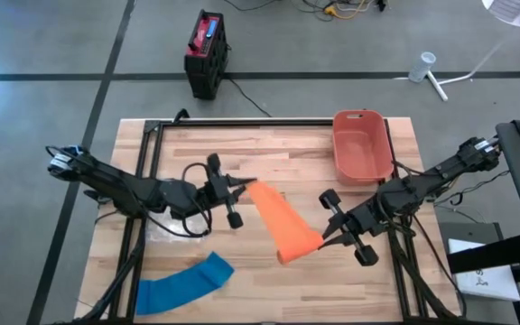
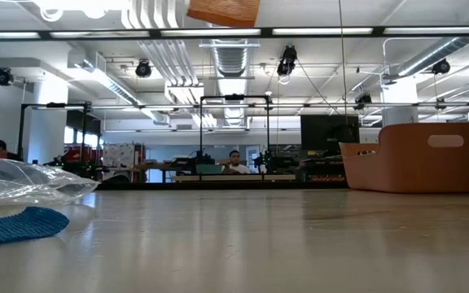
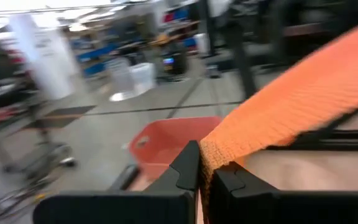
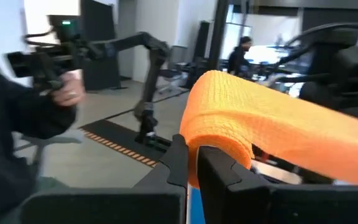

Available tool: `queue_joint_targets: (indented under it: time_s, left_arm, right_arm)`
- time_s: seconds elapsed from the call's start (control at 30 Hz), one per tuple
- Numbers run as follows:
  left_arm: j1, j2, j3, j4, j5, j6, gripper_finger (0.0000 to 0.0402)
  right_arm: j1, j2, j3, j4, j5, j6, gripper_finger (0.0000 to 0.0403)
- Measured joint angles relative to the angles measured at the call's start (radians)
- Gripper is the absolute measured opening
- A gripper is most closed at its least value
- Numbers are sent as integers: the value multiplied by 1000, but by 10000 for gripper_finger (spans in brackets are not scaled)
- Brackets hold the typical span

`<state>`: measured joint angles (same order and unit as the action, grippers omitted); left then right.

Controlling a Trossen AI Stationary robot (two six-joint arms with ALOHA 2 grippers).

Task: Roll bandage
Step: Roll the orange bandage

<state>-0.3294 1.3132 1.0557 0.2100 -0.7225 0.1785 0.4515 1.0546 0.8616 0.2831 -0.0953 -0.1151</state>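
Note:
An orange bandage [image 1: 281,221] spans the air over the table's middle, held up between my two grippers. My left gripper [image 1: 245,187] is shut on its narrow far-left end, and my right gripper [image 1: 321,239] is shut on its wider near-right end, which curls over into a rolled loop [image 4: 219,121]. In the low view only a piece of the orange bandage [image 2: 222,10] shows, high above the table top. A blue bandage [image 1: 183,284] lies flat near the table's front left. My left gripper pinches the orange bandage's narrow end [image 3: 209,152] between its two fingers, coming level from the table's left. The band runs away from the fingers, clear of the table. My right gripper pinches the bandage's curled end [image 4: 194,146] between its two fingers, coming level from the table's right. The band loops over the fingertips and runs off toward the other gripper, clear of the table.
A salmon bin [image 1: 362,144] stands at the table's far right. A clear plastic bag [image 2: 31,183] lies at the left, near the blue bandage [image 2: 19,224]. A person's hand [image 4: 67,93] holding a device shows beyond the table.

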Motion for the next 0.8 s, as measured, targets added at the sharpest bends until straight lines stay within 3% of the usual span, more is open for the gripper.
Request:
queue_joint_targets:
  time_s: [0.13, 0.3, 0.6, 0.8]
  left_arm:
    - [0, 19, -1, 13, 118, -6, 2]
    - [-2, 53, -1, 15, 164, -12, 33]
    - [-26, 61, 45, -11, 164, 1, 148]
    - [-51, 60, 171, -227, 158, 22, 220]
  right_arm:
    - [0, 0, 0, 3, 47, -1, 9]
    - [0, 0, 0, 23, 103, 0, 9]
    - [-14, 0, 0, -39, 285, -9, 9]
    - [-20, 0, 0, -99, 321, -16, 9]
